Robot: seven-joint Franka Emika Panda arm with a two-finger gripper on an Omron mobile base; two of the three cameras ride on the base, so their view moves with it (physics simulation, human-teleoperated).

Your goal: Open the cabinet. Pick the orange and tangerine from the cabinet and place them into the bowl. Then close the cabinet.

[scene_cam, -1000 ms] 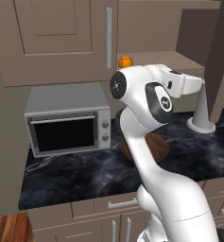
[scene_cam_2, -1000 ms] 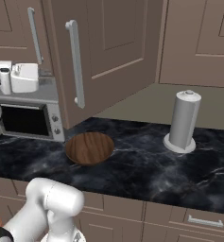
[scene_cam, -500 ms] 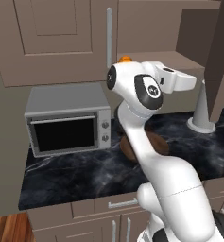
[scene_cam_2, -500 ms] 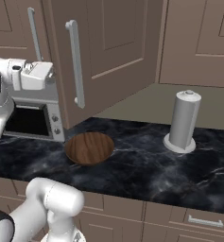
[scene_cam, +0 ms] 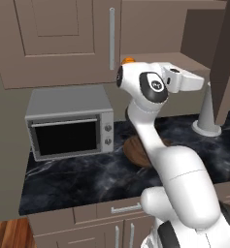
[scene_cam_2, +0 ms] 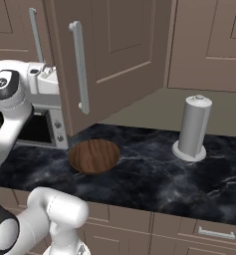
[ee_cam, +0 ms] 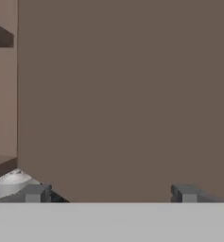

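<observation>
Risk of clipping the open cabinet (scene_cam_2: 114,55) door on the reach inside: jaws spread, holding nothing, facing that door (ee_cam: 123,94) close up. Orange fruit (scene_cam: 128,60) just visible on the cabinet shelf behind the arm; bowl (scene_cam_2: 94,156) on the tabletop below the door. Microwave (scene_cam: 68,121) left of bowl, grey cylinder (scene_cam_2: 193,127) well right.

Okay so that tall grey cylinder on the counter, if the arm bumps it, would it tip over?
Possibly. The grey cylinder stands tall and narrow, so a knock near its top could topple it. Its wider round base sits flat on the counter, which should resist light nudges. It looks rigid, not floppy.
</observation>
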